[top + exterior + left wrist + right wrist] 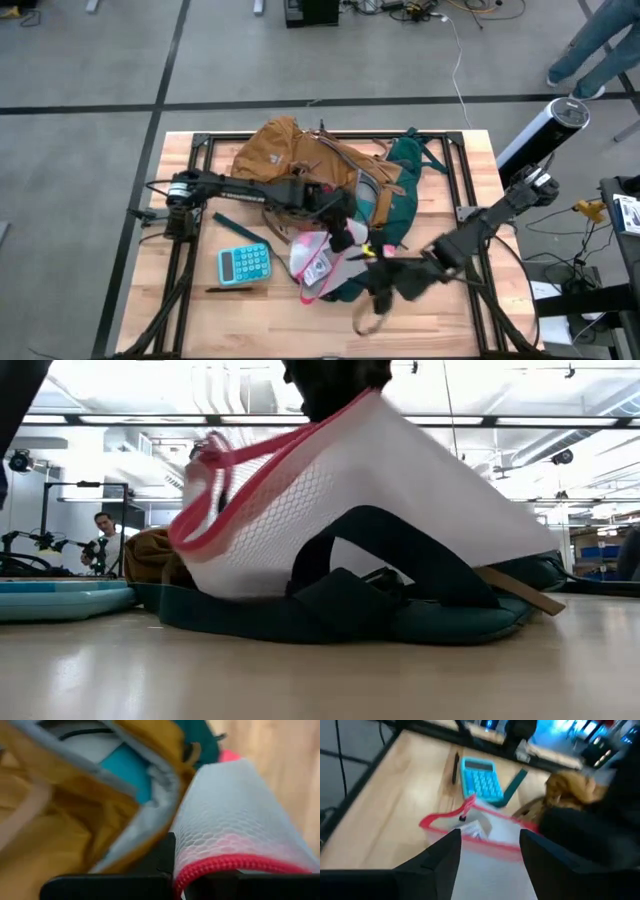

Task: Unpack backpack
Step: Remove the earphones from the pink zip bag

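Observation:
The mustard-tan backpack (pixel 290 150) lies at mid-table, its dark green back panel and straps (pixel 405 190) spread toward the right and its opening (pixel 125 765) showing grey lining. A white mesh pouch with a pink edge (pixel 315 260) hangs just in front of it. My left gripper (pixel 345 228) is shut on this pouch. My right gripper (pixel 490 840) is half open and closing, with the pouch's pink-edged mesh between its fingers. My left gripper pinches the pouch's pink-edged rim (pixel 225 862) between its two fingers, coming down at a slant from the table's left. The pouch (pixel 350 510) hangs tilted below the gripper. Its lower part rests on the backpack's green straps (pixel 340 615).
A teal calculator (pixel 245 263), a dark pen (pixel 228 288) and a green strip (pixel 235 228) lie on the table's left half. A brown strap loop (pixel 370 320) reaches toward the near edge. Black frame rails (pixel 200 150) ring the tabletop. A person (pixel 103 535) sits beyond the table.

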You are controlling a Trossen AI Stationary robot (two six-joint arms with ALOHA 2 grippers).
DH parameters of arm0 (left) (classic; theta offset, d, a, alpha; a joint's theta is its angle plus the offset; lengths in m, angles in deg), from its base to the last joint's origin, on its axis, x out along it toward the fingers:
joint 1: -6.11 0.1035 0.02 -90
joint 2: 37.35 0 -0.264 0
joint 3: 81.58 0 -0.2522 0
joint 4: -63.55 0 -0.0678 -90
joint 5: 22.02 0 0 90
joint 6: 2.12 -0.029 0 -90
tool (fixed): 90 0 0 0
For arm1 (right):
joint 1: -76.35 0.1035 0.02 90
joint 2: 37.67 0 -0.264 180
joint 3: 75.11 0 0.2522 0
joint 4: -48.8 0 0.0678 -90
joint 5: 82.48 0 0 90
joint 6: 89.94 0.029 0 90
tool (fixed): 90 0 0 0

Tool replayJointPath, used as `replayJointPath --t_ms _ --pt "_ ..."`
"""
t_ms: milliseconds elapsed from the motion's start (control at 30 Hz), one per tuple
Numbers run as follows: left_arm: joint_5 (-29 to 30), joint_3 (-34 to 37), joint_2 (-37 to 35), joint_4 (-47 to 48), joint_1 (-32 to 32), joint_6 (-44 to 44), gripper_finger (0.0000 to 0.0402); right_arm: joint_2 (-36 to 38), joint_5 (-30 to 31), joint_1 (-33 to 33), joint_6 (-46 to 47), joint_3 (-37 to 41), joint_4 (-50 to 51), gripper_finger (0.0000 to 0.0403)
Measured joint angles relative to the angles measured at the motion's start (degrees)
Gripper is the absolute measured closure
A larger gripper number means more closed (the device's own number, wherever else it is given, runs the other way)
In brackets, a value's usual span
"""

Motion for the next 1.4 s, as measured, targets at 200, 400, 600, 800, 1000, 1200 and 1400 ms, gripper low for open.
replayJointPath --t_ms 200,400,600,800,1000,1200,1400 --pt "-5.1 0.0 -0.7 4.5 3.2 -2.8 0.0401 -5.7 -0.2 -0.8 1.8 -0.5 -0.5 0.0248" --pt "-10.7 -0.5 -2.5 6.0 4.8 -3.4 0.0401 -11.3 -0.8 -0.4 -3.0 -4.0 -7.5 0.0268" --pt "-11.6 -0.5 -3.2 5.7 4.9 -6.0 0.0402 -18.4 -2.4 -2.4 -11.2 -9.0 -11.1 0.0301" --pt "-11.6 -0.5 -3.2 8.3 4.9 -10.5 0.0402 -21.8 3.5 -4.2 -9.6 -11.1 -9.8 0.0386" --pt "-12.7 -0.5 -3.6 12.3 5.0 -15.4 0.0401 -25.1 8.1 -4.4 -2.0 -11.1 -2.3 0.0400" --pt "-20.2 -0.4 -4.7 16.1 3.9 -15.7 0.0402 -24.8 9.7 -2.9 14.5 -10.7 19.2 0.0402" --pt "-28.8 -0.3 -4.5 11.6 -0.1 -11.2 0.0402 -20.1 12.0 2.5 28.7 -8.3 40.6 0.0403"
